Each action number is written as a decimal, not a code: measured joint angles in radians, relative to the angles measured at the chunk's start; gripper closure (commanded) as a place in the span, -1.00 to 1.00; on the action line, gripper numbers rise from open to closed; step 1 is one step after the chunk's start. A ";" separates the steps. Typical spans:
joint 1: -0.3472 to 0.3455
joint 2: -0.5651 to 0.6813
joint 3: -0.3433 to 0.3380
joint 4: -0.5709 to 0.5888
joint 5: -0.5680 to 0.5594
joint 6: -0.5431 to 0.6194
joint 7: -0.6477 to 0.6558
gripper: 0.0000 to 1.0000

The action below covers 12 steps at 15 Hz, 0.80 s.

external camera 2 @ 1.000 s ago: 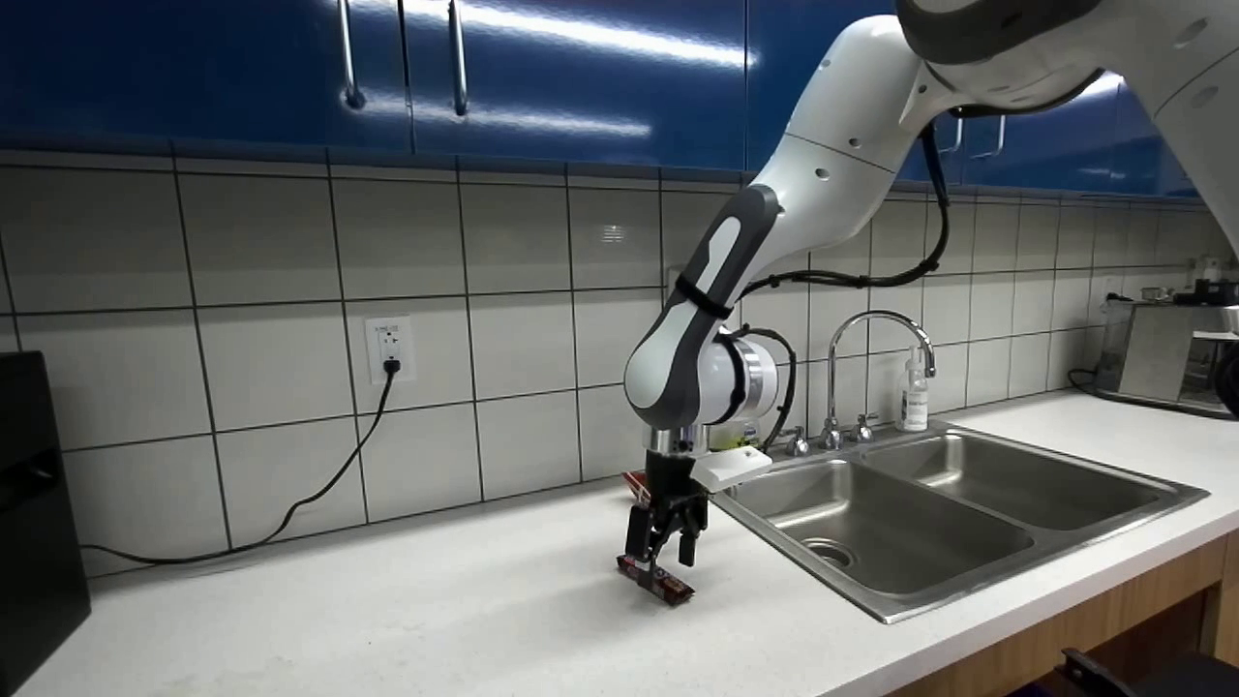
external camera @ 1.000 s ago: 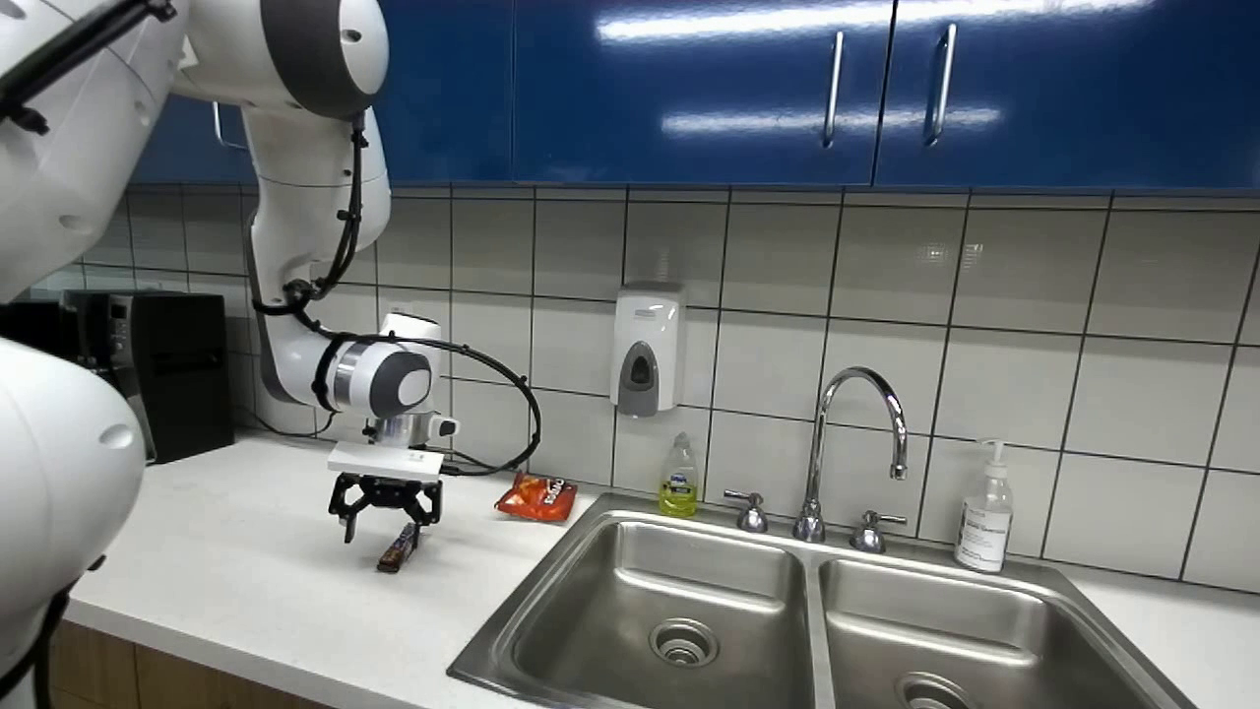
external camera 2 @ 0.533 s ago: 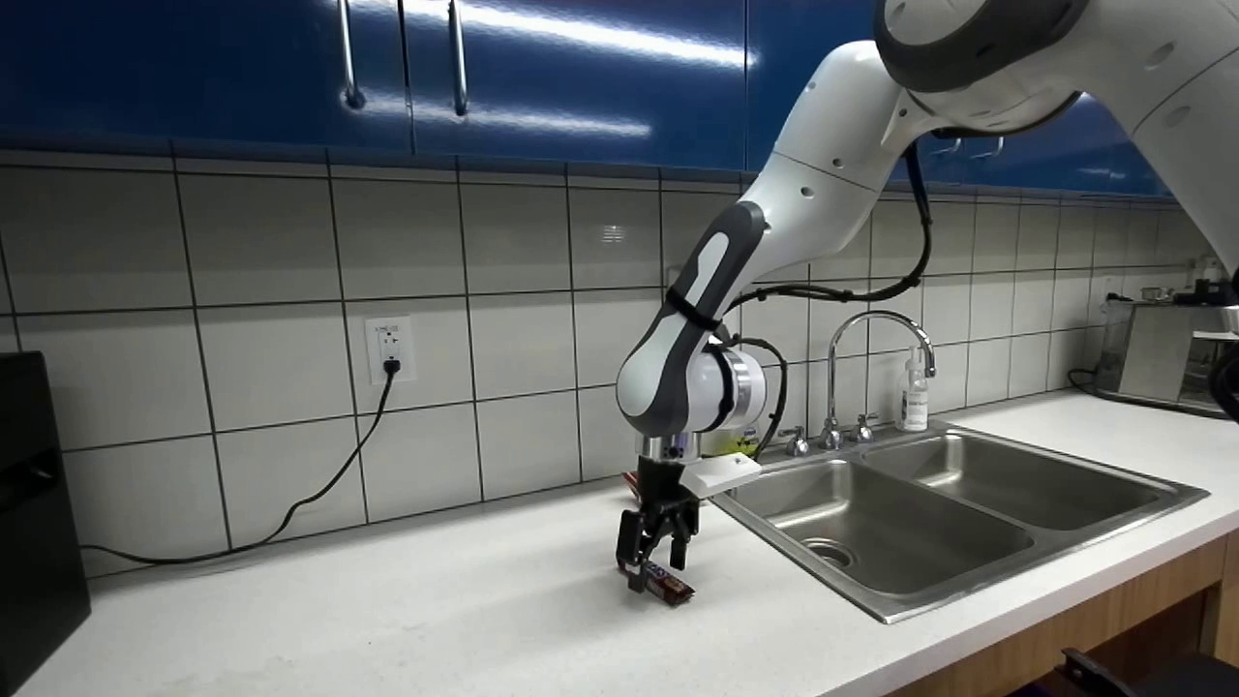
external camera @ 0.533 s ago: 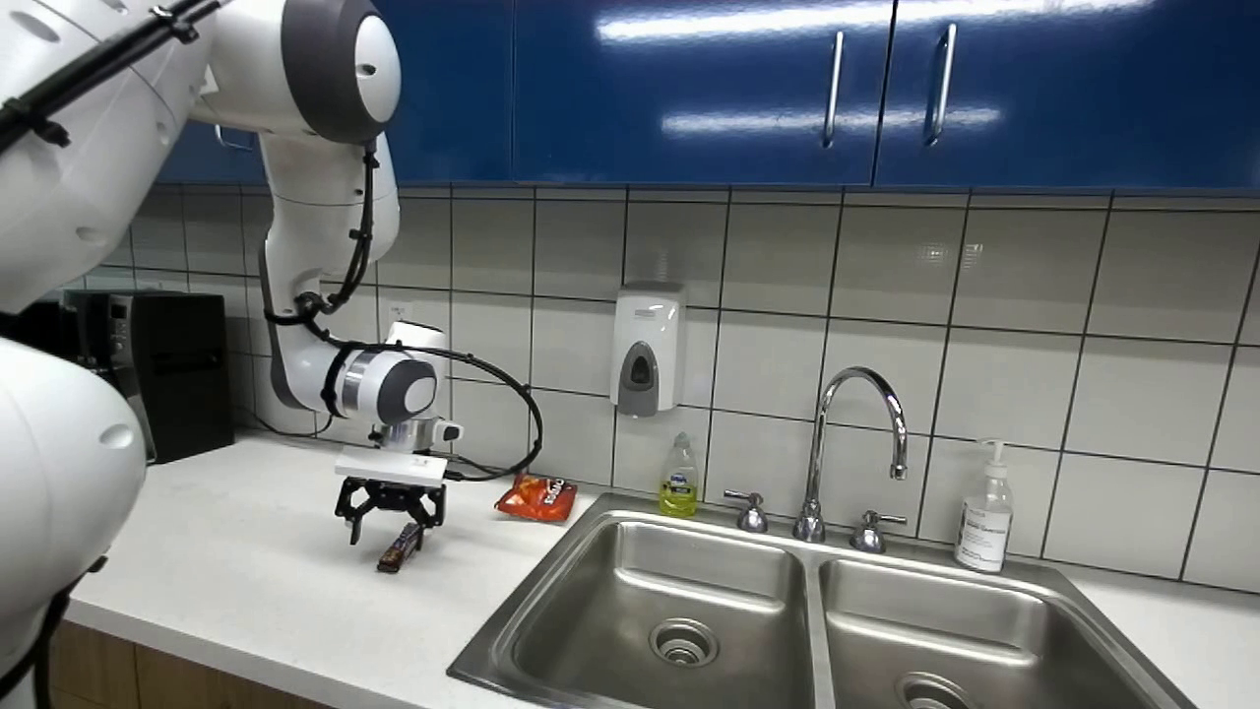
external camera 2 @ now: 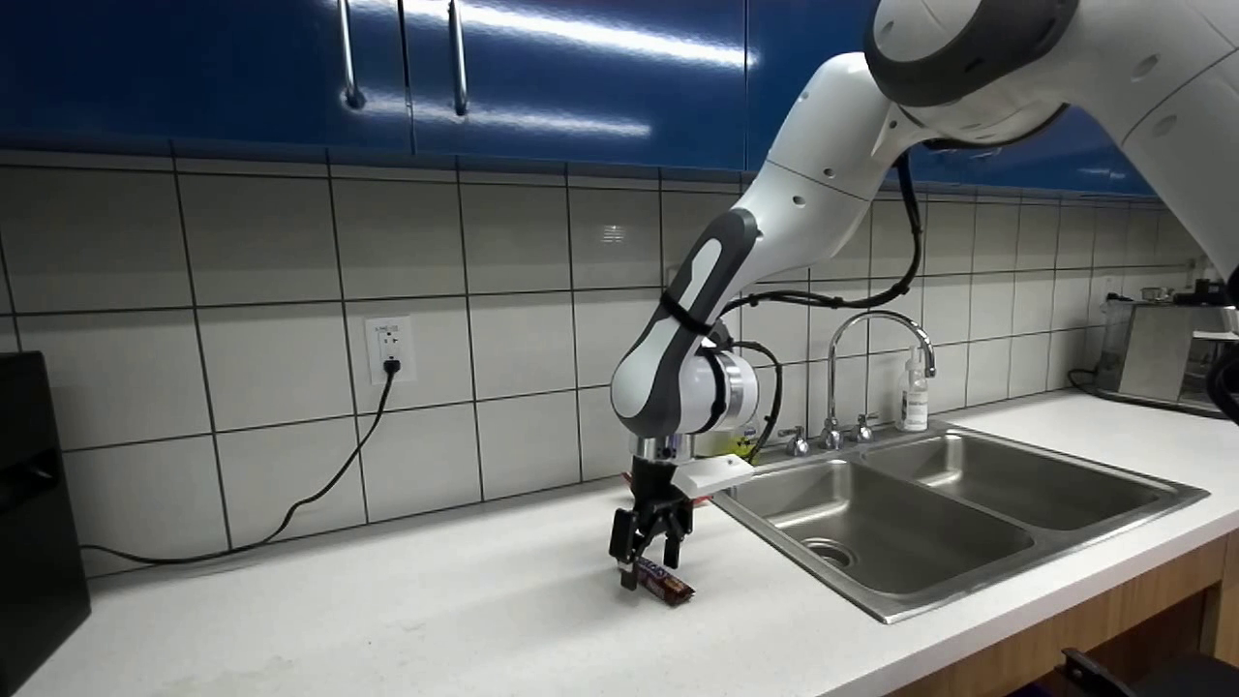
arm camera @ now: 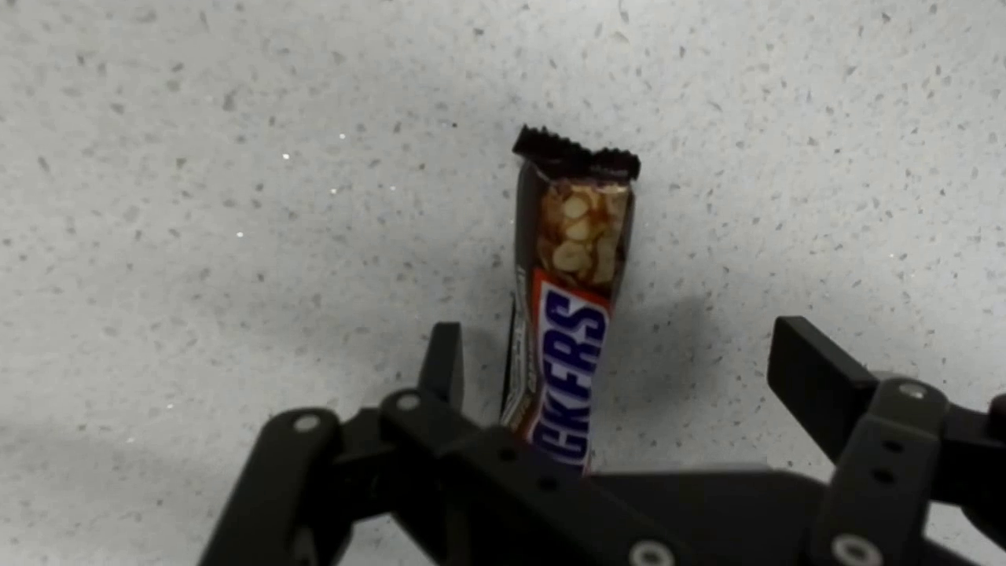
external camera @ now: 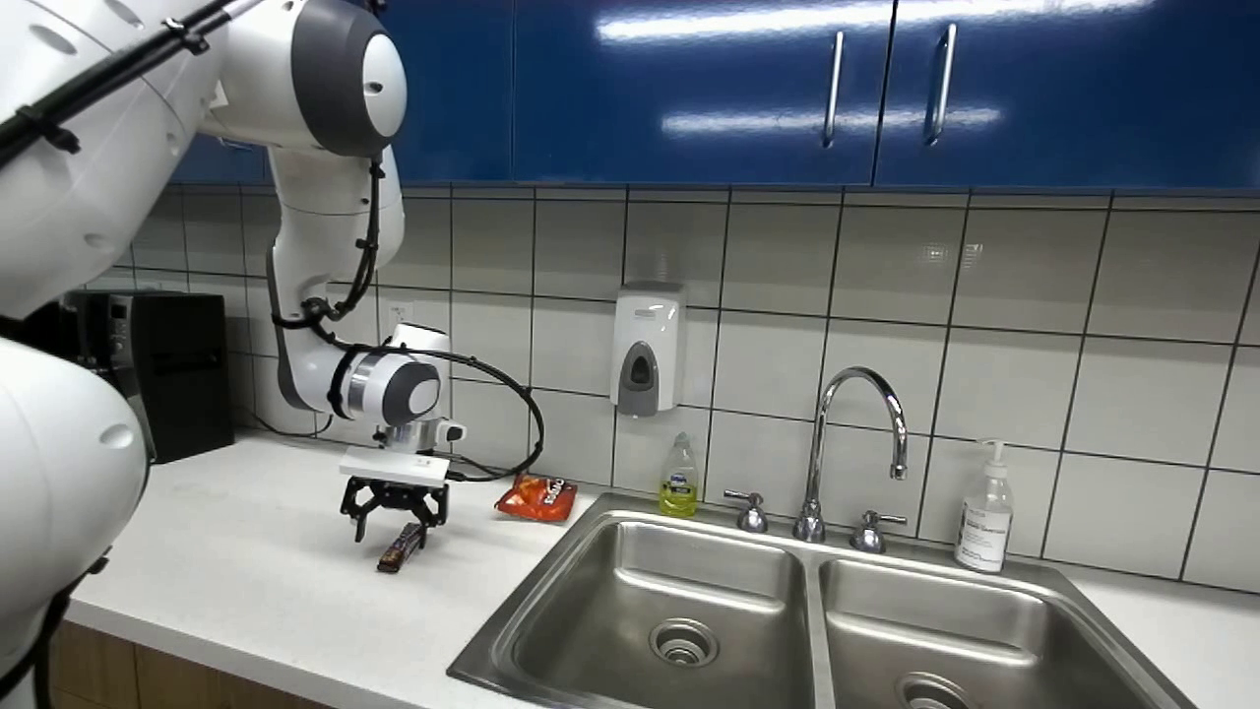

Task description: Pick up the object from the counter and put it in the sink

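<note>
bar (arm camera: pixel 570 303) on white counter (arm camera: pixel 236 275) — reads "ckers" in blue.

Glossy blue cabinets (external camera: pixel 689 74) with metal handles (external camera: pixel 834 89) reflect strips of light (external camera: pixel 768 122) above a pale, dark-grouted tile wall (external camera: pixel 773 256).

Arm (external camera 2: pixel 813 184) bent, claw (external camera: pixel 391 539) pointing down, fingers (arm camera: pixel 817 377) spread apart.

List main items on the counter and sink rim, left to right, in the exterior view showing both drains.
Black machine → bar → orange packet → dish soap → left faucet handle → faucet → sanitizer.
</note>
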 measured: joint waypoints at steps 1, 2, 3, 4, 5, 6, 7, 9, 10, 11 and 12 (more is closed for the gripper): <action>0.000 0.002 0.000 0.004 0.000 -0.001 0.003 -1.00; 0.000 0.005 0.000 0.007 0.000 -0.001 0.004 -1.00; 0.000 0.007 0.000 0.011 0.000 -0.002 0.005 -0.50; 0.000 0.009 0.000 0.013 0.000 -0.002 0.005 -0.47; 0.000 0.011 0.000 0.016 0.000 -0.003 0.005 -0.35; 0.000 0.014 0.000 0.019 0.000 -0.004 0.005 -0.16; 0.000 0.016 0.000 0.022 0.000 -0.005 0.005 -0.01; 0.000 0.020 0.000 0.026 0.000 -0.009 0.005 0.30; 0.000 0.021 0.000 0.027 0.000 -0.011 0.005 0.47; 0.000 0.022 0.000 0.028 0.000 -0.015 0.005 0.61; 0.000 0.022 0.000 0.029 0.000 -0.019 0.005 0.79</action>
